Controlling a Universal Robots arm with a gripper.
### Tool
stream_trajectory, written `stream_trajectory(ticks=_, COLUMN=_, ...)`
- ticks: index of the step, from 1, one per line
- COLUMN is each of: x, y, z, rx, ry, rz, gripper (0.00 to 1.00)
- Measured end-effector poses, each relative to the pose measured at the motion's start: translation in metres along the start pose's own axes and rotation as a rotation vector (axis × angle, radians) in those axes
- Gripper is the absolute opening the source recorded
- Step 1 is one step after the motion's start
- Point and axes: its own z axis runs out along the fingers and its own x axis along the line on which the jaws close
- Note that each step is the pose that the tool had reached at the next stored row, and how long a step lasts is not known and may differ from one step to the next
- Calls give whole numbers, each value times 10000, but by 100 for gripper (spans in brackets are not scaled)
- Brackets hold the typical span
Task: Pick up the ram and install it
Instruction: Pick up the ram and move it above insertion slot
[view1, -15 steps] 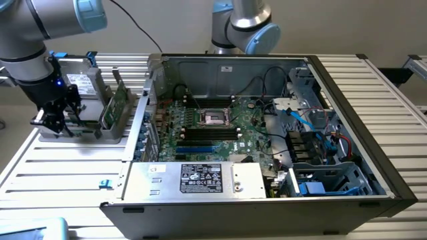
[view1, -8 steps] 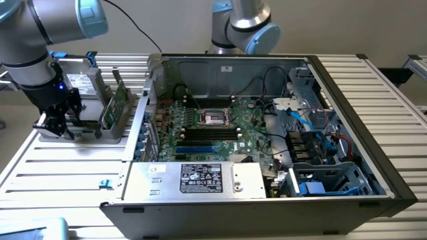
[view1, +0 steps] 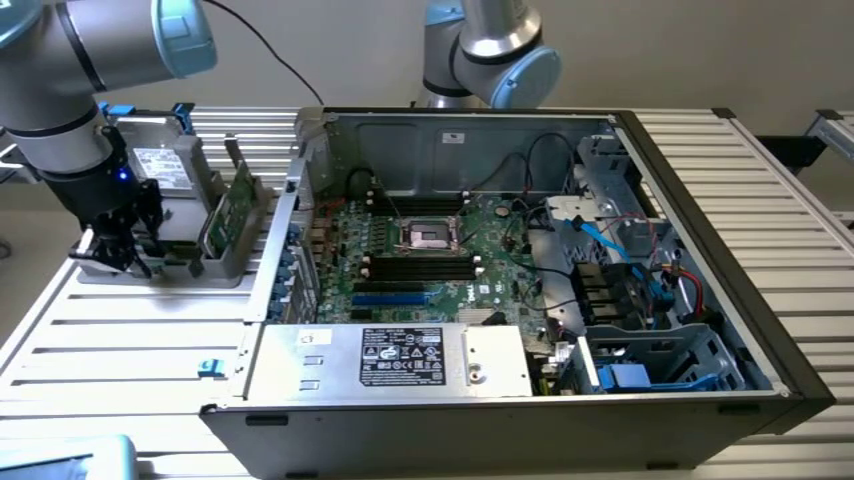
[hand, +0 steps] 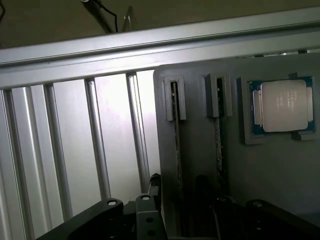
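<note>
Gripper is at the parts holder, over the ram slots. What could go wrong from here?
1. One ram stick stands edge-on in the grey holder, with a second stick in the neighbouring slot. The gripper might catch both or tilt one.
2. The CPU lies in an open pocket beside those slots and could get knocked.

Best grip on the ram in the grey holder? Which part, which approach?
Upper long edge, near mid-length, coming straight down and clamping across the two flat faces. The ram stands on edge in the grey holder, its lower part down in slotted guides, so probably only the top is free.
</note>
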Motion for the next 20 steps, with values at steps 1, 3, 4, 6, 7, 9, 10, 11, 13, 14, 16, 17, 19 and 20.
stream_trajectory(ticks=1, x=0, y=0, z=0, rx=0, ry=0, rz=-1, gripper=42)
stream_trajectory(ticks=3, x=0, y=0, z=0, rx=1, ry=0, rz=0, gripper=40)
stream_trajectory(ticks=4, x=0, y=0, z=0, rx=0, ry=0, rz=-1, gripper=40)
stream_trajectory(ticks=6, x=0, y=0, z=1, rx=1, ry=-1, rz=-1, gripper=33)
stream_trajectory(ticks=7, x=-1, y=0, z=1, rx=0, ry=-8, rz=-1, gripper=33)
stream_trajectory(ticks=9, x=-1, y=0, z=1, rx=-4, ry=-35, rz=-2, gripper=33)
stream_trajectory(ticks=10, x=-2, y=0, z=1, rx=-7, ry=-53, rz=-2, gripper=33)
stream_trajectory(ticks=11, x=-2, y=-1, z=1, rx=-10, ry=-69, rz=-4, gripper=33)
stream_trajectory(ticks=13, x=-3, y=0, z=3, rx=-13, ry=-99, rz=-3, gripper=33)
stream_trajectory(ticks=14, x=-3, y=0, z=5, rx=-14, ry=-108, rz=-3, gripper=33)
stream_trajectory(ticks=16, x=-2, y=0, z=6, rx=-17, ry=-124, rz=-4, gripper=33)
stream_trajectory(ticks=17, x=-2, y=0, z=7, rx=-18, ry=-131, rz=-4, gripper=33)
stream_trajectory(ticks=19, x=-3, y=0, z=8, rx=-19, ry=-138, rz=-4, gripper=33)
stream_trajectory(ticks=20, x=-3, y=0, z=8, rx=-19, ry=-138, rz=-4, gripper=33)
